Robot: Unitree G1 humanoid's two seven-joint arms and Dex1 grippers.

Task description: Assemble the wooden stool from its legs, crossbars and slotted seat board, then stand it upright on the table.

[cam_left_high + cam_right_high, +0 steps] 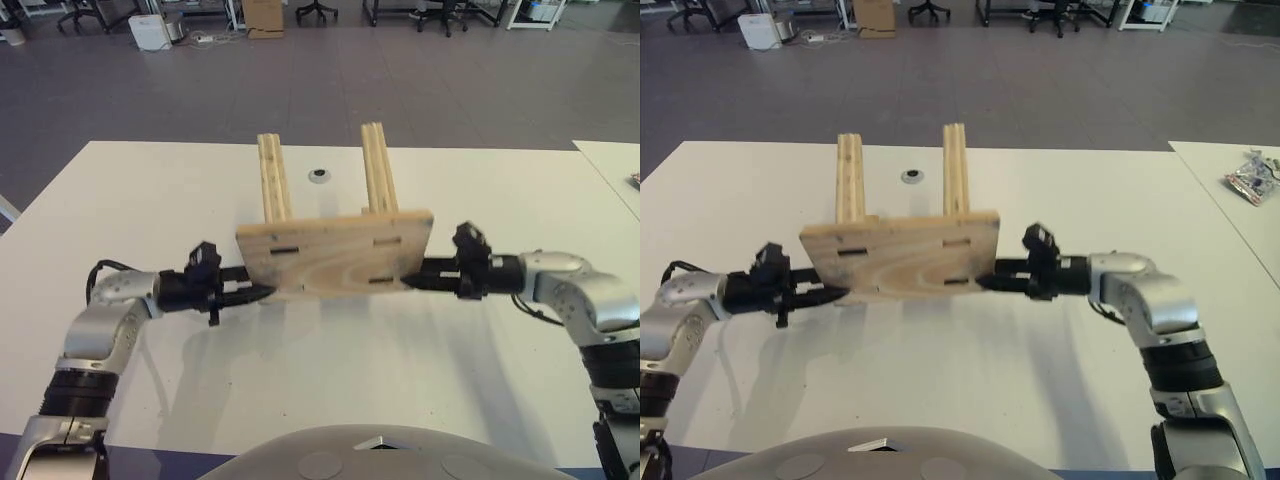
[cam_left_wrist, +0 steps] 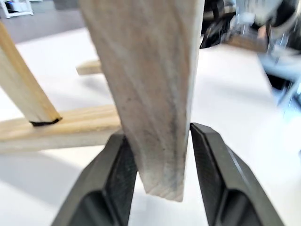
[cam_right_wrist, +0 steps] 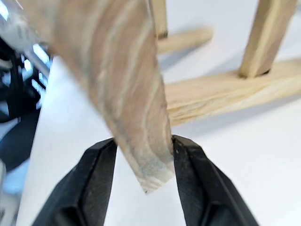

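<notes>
Stool (image 1: 335, 240) on its side, being lifted off the table (image 1: 150, 190), gripped at both ends of its seat board.

The seat board (image 1: 337, 255) is held on edge near the table's middle, its slotted face toward the robot, and two legs (image 1: 274, 178) (image 1: 376, 168) run away from it toward the far side. The left gripper (image 1: 266, 291) is clamped on the board's lower left edge; in the left wrist view its fingers (image 2: 117, 174) press on both faces of the wood. The right gripper (image 1: 411, 281) is clamped on the lower right edge the same way, fingers (image 3: 96, 176) either side of the corner. Both arms lie low over the table, pointing inward at each other. A small round disc (image 1: 319, 176) sits on the table between the legs.
</notes>
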